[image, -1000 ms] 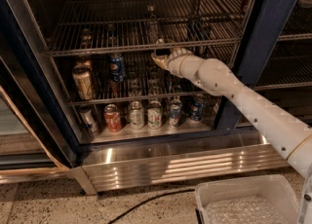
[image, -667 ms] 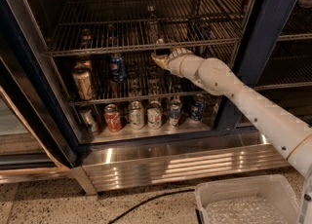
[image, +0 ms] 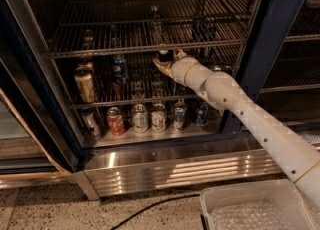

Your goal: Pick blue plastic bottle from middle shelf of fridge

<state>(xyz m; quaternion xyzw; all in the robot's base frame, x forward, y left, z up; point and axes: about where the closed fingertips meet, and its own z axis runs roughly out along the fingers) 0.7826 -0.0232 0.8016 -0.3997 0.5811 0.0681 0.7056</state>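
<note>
The fridge (image: 272, 49) stands open, with navy frames and wire racks. A tall clear bottle (image: 156, 24) with a pale cap shows through the wires of the upper rack, at the middle. A separate dark thing below it moves with my gripper. I take it for the blue plastic bottle; its label is not clear. My gripper (image: 166, 63) reaches in on the white arm from the lower right. It sits on the middle shelf, around that dark thing, under the upper rack.
A blue Pepsi can (image: 119, 69) and a tan can (image: 85, 85) stand on the middle shelf to the left. Several cans, one red (image: 116, 120), line the bottom shelf. A white bin (image: 215, 201) and a black cable (image: 150, 206) lie on the floor.
</note>
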